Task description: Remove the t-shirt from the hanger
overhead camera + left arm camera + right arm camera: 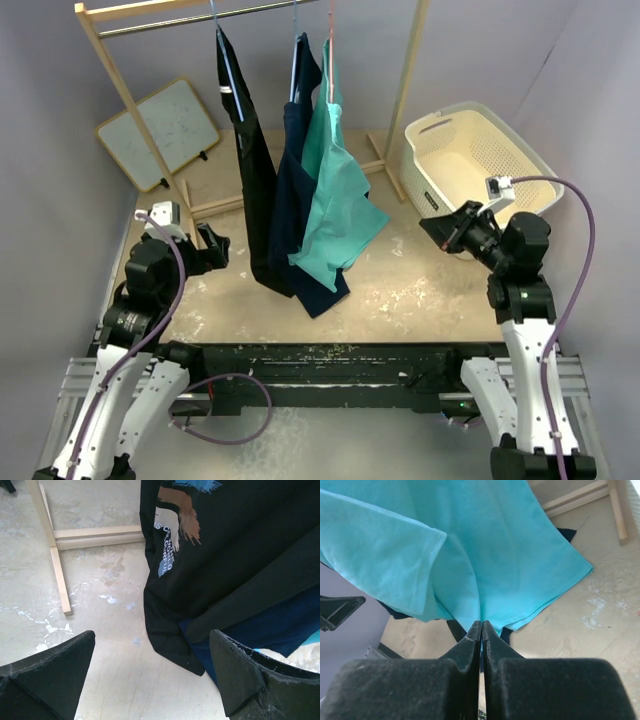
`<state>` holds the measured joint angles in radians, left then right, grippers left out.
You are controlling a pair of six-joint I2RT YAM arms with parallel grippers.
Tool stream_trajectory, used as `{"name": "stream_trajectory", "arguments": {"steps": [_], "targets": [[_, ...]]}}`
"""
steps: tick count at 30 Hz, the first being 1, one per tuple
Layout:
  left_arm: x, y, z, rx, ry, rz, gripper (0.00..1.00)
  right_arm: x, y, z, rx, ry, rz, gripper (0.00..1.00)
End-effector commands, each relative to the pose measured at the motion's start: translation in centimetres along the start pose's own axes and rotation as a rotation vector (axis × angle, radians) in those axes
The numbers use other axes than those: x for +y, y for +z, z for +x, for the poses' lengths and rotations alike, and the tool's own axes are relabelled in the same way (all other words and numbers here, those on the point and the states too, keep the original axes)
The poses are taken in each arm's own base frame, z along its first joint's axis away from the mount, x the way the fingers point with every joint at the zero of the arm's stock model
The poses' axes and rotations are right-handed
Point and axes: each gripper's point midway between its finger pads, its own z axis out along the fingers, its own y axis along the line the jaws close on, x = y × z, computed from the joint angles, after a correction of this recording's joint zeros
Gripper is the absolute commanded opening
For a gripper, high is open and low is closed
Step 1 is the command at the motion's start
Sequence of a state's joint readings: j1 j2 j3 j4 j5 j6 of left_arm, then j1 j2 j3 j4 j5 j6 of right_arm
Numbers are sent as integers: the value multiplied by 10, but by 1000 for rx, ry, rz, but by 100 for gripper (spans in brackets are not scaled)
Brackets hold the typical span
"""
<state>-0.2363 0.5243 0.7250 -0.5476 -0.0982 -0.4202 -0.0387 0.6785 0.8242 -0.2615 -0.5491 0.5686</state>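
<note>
Three t-shirts hang on hangers from the rack's bar point(180, 20): a black one point(252, 180) with a print, a navy one point(298, 170) and a teal one point(335, 190). Their hems hang well above the table. My left gripper point(222, 250) is open and empty, just left of the black shirt's hem point(170, 630); the navy shirt point(280, 625) shows behind it. My right gripper point(428, 225) is shut and empty, a short way right of the teal shirt. In the right wrist view the closed gripper point(481, 624) points at the teal fabric point(485, 545).
A cream laundry basket point(520, 150) stands at the back right, behind my right arm. A small whiteboard point(160, 130) leans at the back left. The wooden rack's foot rails point(57, 575) lie on the table near my left gripper.
</note>
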Motion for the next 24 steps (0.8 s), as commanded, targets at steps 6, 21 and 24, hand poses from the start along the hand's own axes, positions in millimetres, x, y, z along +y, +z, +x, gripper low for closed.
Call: {"name": "stream_trajectory", "arguments": {"steps": [6,21,24], "targets": [[-34,-16,-30,-62,31,164,99,71,3,-48,-66,-211,-215,27],[-39,-19,-24,-77,81,218,16,167,73,-223,-236,-420,-12,9],[-45,-16,-22,-58,96,252,68,187,100,-231,-217,-431,-43,27]]}}
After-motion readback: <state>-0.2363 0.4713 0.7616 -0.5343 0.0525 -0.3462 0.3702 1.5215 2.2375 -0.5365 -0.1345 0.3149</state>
